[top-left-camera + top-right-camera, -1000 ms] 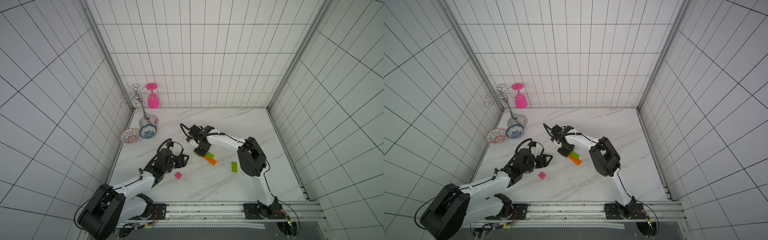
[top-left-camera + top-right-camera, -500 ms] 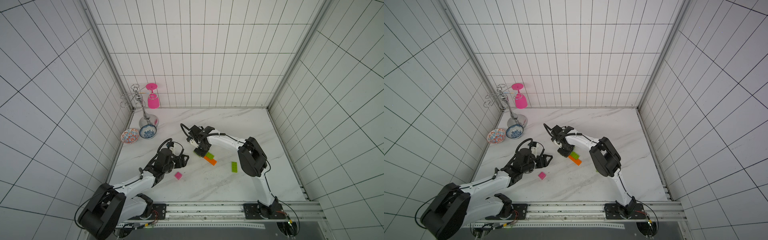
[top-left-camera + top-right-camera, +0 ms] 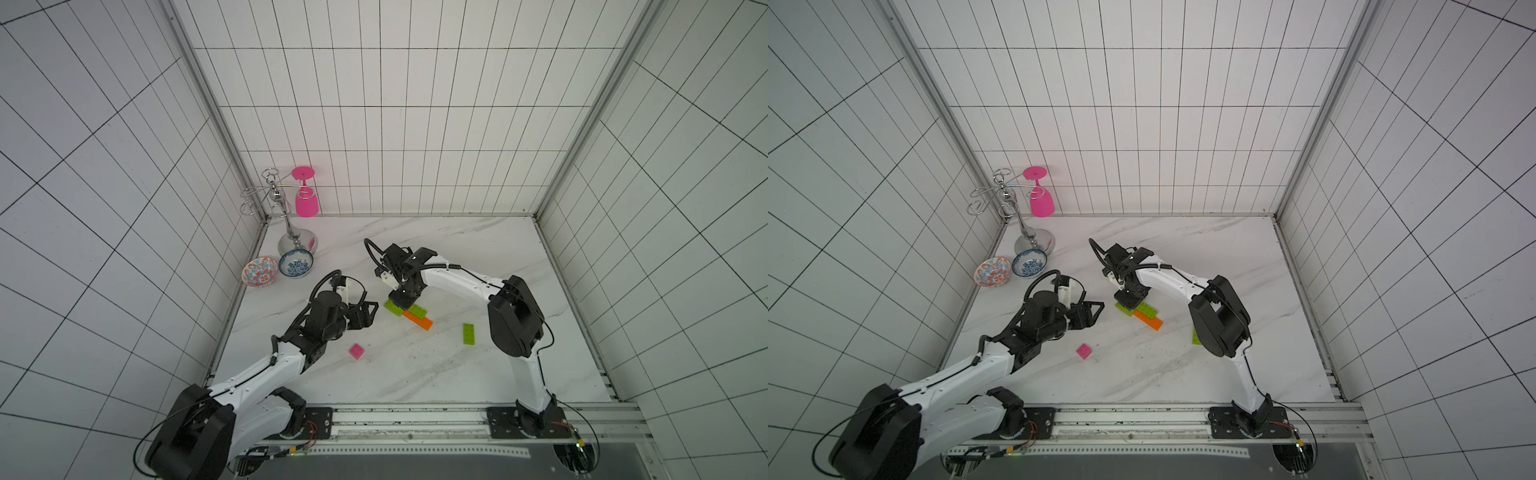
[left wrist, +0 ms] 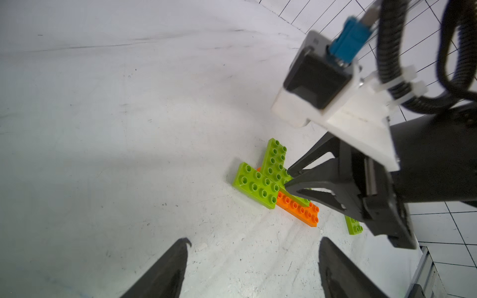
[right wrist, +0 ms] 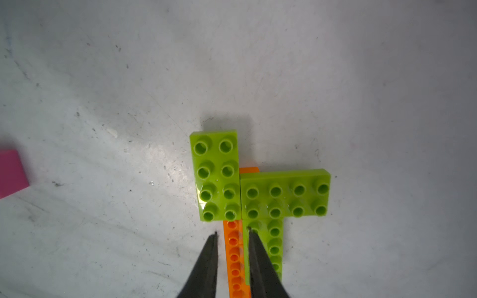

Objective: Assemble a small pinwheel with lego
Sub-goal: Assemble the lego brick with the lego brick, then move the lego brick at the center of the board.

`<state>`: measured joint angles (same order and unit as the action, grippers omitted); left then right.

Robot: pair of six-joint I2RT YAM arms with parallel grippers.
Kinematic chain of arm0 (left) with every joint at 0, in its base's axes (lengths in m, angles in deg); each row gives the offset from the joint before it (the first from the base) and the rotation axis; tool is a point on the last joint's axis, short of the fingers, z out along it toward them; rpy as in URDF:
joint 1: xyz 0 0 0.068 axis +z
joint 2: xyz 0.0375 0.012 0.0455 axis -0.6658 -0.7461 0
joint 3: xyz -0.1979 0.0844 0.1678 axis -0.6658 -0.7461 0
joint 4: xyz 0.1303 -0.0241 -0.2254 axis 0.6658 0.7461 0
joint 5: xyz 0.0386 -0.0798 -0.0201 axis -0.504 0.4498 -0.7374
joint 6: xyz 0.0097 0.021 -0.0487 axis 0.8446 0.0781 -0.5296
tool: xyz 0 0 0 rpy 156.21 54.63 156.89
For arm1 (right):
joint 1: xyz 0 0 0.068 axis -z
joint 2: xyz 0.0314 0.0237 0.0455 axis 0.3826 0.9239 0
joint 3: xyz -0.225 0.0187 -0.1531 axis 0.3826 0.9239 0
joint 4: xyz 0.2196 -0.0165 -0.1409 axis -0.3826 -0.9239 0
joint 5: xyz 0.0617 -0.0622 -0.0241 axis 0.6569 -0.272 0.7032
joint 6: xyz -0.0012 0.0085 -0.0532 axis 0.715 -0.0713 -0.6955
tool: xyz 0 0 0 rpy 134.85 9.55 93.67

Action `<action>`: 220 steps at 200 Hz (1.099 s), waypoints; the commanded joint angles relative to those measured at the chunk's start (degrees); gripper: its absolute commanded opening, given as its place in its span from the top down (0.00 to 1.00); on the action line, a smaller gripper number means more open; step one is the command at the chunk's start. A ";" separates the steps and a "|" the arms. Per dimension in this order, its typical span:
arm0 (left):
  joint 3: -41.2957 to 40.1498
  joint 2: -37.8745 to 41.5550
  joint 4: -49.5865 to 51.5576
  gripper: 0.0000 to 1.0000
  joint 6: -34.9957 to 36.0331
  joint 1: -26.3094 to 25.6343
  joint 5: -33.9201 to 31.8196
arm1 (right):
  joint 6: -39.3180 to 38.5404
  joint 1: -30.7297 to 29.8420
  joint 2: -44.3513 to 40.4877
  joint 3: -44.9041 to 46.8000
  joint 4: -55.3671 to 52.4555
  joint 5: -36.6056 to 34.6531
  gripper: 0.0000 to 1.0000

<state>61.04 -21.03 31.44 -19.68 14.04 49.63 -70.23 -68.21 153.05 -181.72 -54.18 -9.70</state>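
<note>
Pinwheel [image 5: 273, 201] half-built: 3 greens pressed on orange bar [image 5: 235, 254], bar flat on table. R gripper [image 5: 232, 231] directly over bar. R wrist view shows its fingers [image 5: 206, 263] parted a crack, orange studs btwn, gripping nothing; top views hide this. L gripper [image 4: 254, 240] near bar, fingers wide apart, empty. Pink brick [image 3: 356, 351] and 4th green [image 3: 468, 333] lie apart from bar, opposite sides. In a top view 4th green [image 3: 1195, 338] sits mostly behind R arm.
</note>
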 commanded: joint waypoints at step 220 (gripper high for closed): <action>16.80 -28.81 -7.53 0.19 4.58 -34.35 -12.72 | 40.52 16.97 -32.65 54.95 16.23 -4.36 0.44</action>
<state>76.07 -49.69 24.93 -15.26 -20.16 38.22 -29.42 -52.21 118.74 -128.96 -38.99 -15.89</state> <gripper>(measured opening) 0.814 0.583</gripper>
